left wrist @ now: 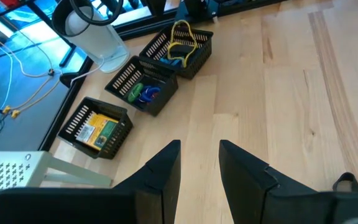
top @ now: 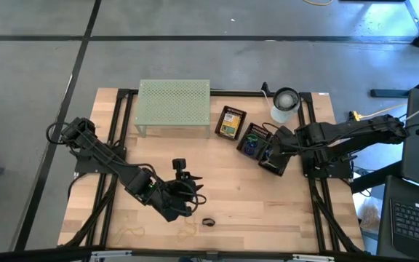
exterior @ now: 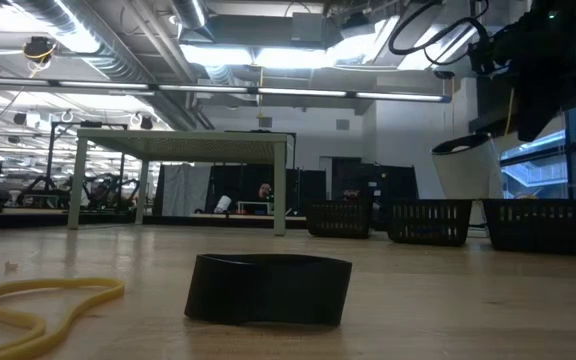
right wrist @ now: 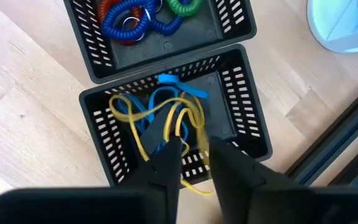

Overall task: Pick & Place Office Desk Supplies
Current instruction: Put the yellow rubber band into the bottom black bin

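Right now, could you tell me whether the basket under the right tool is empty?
Not empty: the basket below the right tool holds yellow and blue rubber bands.

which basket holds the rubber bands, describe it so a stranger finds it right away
Start at the white cylinder on the table's right side. Three black slotted baskets run in a row from there; take the end one, directly under the right pincer. It alone holds yellow and blue rubber bands.

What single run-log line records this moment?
right pincer: over black slotted basket, above yellow and blue rubber bands | left pincer: open, empty, over wooden table
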`<state>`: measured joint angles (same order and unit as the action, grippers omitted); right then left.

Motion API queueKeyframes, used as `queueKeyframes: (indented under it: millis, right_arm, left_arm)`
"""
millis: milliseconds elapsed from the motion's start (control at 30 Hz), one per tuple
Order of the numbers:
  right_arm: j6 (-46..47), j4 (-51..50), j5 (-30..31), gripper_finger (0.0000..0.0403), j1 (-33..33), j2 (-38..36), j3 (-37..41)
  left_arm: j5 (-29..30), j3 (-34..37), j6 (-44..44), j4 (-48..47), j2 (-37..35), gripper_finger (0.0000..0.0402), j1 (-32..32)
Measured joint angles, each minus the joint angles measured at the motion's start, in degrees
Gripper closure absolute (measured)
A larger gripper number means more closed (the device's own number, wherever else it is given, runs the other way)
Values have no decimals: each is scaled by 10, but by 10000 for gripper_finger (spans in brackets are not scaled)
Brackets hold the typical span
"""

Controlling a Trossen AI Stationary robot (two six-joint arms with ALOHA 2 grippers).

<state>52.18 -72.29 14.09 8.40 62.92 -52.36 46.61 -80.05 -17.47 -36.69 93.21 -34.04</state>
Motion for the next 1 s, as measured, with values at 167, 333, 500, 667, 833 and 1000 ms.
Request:
queueKeyframes:
  millis: [167,333,500,667,833,1000]
  right_arm:
    - [-1,0,25,272,0,0,0]
    - [-1,0,48,240,0,0,0]
    - [-1,3,50,225,0,0,0]
    - [-1,16,67,226,0,0,0]
    - [-1,34,67,227,0,0,0]
    - [-1,41,65,227,0,0,0]
  left_arm:
    - [-1,0,0,0,0,297,0]
    - [-29,0,-40,-20,0,297,0]
    - [-142,0,-134,-70,0,297,5]
    - [-235,0,-158,-85,5,296,7]
    - [-308,0,-105,-84,45,280,3]
    - [-393,1,-88,-69,103,259,6]
